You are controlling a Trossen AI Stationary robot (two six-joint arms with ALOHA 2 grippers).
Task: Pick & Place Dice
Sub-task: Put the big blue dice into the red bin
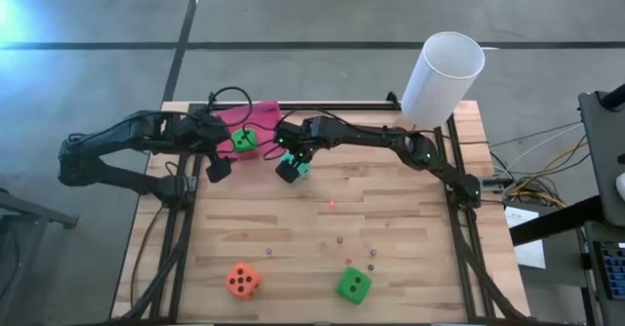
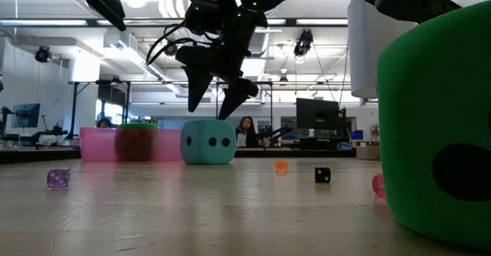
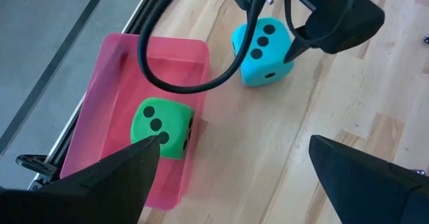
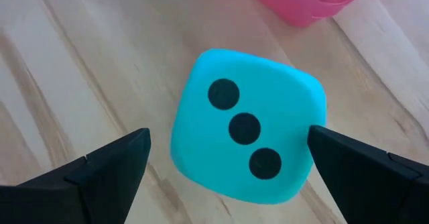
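We saw the wooden table point(image 1: 410, 219) with a tall white cylinder point(image 1: 441, 77) at its far right corner and a pink tray point(image 1: 256, 121) at the far edge holding one green die point(image 1: 244, 140). The right gripper point(image 2: 220, 103) hung with fingers spread wide just above the teal die point(image 4: 244, 133), three pips up, right beside the tray; the left gripper point(image 3: 231, 167), also spread, hovered near the tray. Nearer us sat the orange die point(image 1: 242, 280) and the second green die point(image 1: 354, 285), small dice point(image 1: 354, 253) scattered between.
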